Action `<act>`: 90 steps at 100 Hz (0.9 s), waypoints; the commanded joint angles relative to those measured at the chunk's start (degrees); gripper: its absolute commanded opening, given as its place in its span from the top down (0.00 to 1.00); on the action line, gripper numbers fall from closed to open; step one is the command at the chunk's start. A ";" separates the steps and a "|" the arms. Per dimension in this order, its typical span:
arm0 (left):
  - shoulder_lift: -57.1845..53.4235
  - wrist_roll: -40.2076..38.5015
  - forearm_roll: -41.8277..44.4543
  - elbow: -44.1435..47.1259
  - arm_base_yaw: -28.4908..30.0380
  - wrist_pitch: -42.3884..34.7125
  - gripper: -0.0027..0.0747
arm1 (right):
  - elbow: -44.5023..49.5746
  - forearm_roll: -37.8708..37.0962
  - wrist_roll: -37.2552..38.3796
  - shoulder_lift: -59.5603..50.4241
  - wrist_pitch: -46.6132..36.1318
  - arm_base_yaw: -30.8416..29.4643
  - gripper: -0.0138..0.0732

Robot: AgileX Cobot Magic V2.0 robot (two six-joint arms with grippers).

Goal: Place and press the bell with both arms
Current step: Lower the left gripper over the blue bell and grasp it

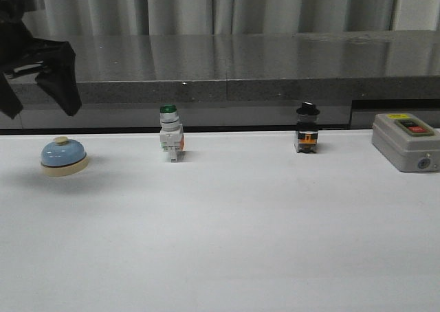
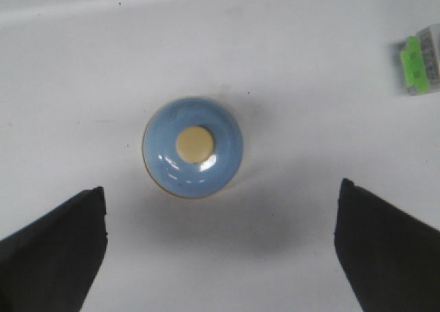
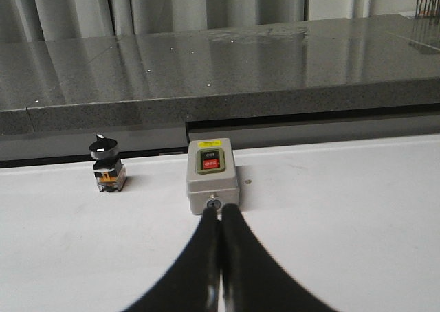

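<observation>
The bell (image 1: 63, 155), a light-blue dome on a cream base with a cream knob, stands on the white table at the far left. My left gripper (image 1: 38, 106) hangs open and empty above and slightly in front of it. In the left wrist view the bell (image 2: 193, 147) lies straight below, and the gripper (image 2: 220, 243) has its two black fingertips (image 2: 58, 247) spread wide, well apart from the bell. My right gripper (image 3: 219, 212) is shut and empty, well above the table, its tips just before the grey box (image 3: 212, 174). The right arm is out of the front view.
A green-capped white push-button switch (image 1: 170, 135) stands mid-left. A black-capped switch (image 1: 307, 129) stands mid-right. A grey box with red and black buttons (image 1: 405, 140) sits at the far right. A dark grey ledge (image 1: 227, 85) runs along the table's back.
</observation>
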 commanded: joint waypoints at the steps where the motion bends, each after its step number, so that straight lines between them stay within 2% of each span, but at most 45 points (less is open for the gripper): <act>1: 0.01 -0.55 -0.90 -4.00 -0.31 -0.29 0.15 | -0.78 -0.43 -0.15 -0.99 -4.25 -0.24 0.91; 19: 6.10 -0.55 -0.80 -9.17 -0.31 3.80 0.15 | -0.78 -0.43 -0.15 -0.99 -4.25 -0.24 0.91; 44: 11.73 -0.55 2.28 -13.52 -0.31 5.10 0.15 | -0.78 -0.43 -0.15 -0.99 -4.25 -0.24 0.91; 76: 14.13 -0.55 2.28 -13.66 -0.31 4.33 0.15 | -0.78 -0.43 -0.15 -0.99 -4.25 -0.24 0.91; 90: 14.13 -0.55 2.28 -13.66 -0.31 4.27 0.23 | -0.78 -0.43 -0.15 -0.99 -4.25 -0.24 0.91</act>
